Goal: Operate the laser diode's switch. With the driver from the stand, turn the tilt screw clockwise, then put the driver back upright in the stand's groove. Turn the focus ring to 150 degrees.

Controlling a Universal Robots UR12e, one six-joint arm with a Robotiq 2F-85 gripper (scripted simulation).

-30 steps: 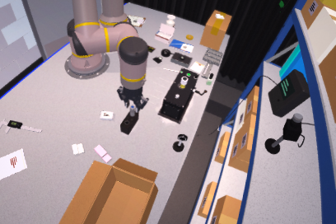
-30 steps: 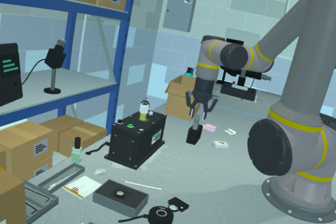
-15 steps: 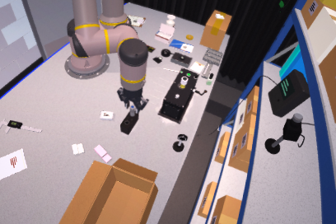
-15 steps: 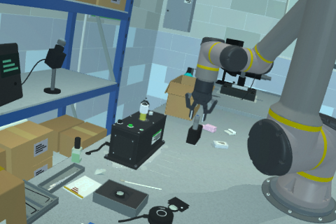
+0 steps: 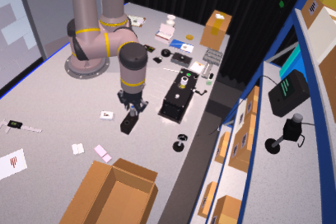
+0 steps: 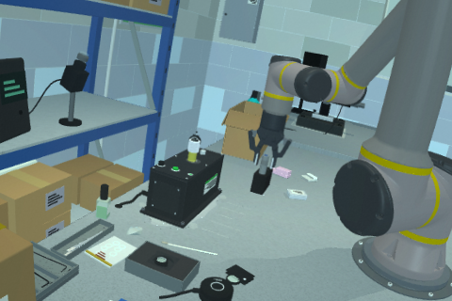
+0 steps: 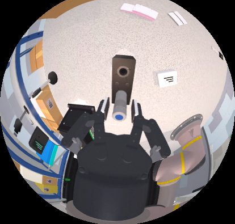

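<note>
In the middle of the grey table a small black stand holds the driver upright, its grey handle with a blue cap pointing up. My gripper hangs straight above the stand, open, with a finger on either side of the driver's handle and holding nothing. To the right of the stand sits the black laser diode box, with a green button and a white-and-yellow cylinder on its top.
An open cardboard box stands near the table's front edge, with paper slips and a white card lying between it and the stand. A black ring mount on a post stands right of the stand. Blue shelving runs along the right.
</note>
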